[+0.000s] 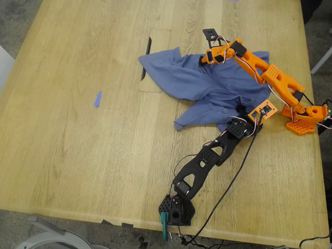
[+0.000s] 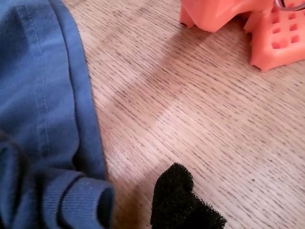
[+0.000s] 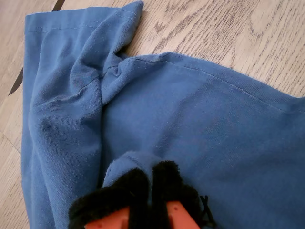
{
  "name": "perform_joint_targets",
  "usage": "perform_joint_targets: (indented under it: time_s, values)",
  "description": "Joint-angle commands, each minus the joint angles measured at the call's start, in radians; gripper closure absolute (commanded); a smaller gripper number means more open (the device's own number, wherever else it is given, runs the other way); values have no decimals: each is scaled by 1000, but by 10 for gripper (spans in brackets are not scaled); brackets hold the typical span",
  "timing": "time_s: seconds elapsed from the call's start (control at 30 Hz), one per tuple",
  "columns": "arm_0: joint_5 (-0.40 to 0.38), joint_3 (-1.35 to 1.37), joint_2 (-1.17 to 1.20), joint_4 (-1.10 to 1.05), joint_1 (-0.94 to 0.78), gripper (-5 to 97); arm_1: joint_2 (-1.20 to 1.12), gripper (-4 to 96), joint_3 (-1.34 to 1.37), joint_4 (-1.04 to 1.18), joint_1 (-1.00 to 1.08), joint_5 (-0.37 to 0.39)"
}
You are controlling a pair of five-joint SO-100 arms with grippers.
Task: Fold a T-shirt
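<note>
Lots of bare table (image 1: 78,129) on the exterior view's left; just a tiny blue strip (image 1: 97,98) there. The T-shirt (image 1: 218,85) lies bunched up in the middle-right, one sleeve by the table's slot (image 1: 147,52). My second gripper (image 1: 206,56) sits on the shirt's far edge, pads clamped on a bit of cloth. My first gripper (image 1: 244,111) is at the shirt's near hem, close to the orange base (image 1: 301,122). Can't tell if its pads are apart or together.

The T-shirt (image 1: 207,88) lies crumpled on the table (image 1: 78,129). An orange arm (image 1: 270,75) reaches over it from the exterior view's right, a black arm (image 1: 207,158) from below. A blue strip (image 1: 97,98) lies well apart.
</note>
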Motion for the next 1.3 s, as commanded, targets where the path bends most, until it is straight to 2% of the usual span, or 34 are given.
perform_joint_targets:
  time_s: [0.0, 0.53, 0.83, 1.0, 1.27]
  values:
    - [34, -67, -35, 71, -87, 526, 60, 915, -57, 8, -5, -3]
    - [72, -89, -74, 170, -138, 709, 91, 915, -57, 26, -23, -3]
    - [52, -91, -81, 173, -152, 917, 120, 915, -57, 75, -28, -2]
    - [46, -89, -40, 184, -172, 918, 164, 915, -57, 120, -25, 3]
    - [23, -83, 176, 273, -218, 918, 284, 915, -57, 186, -28, -8]
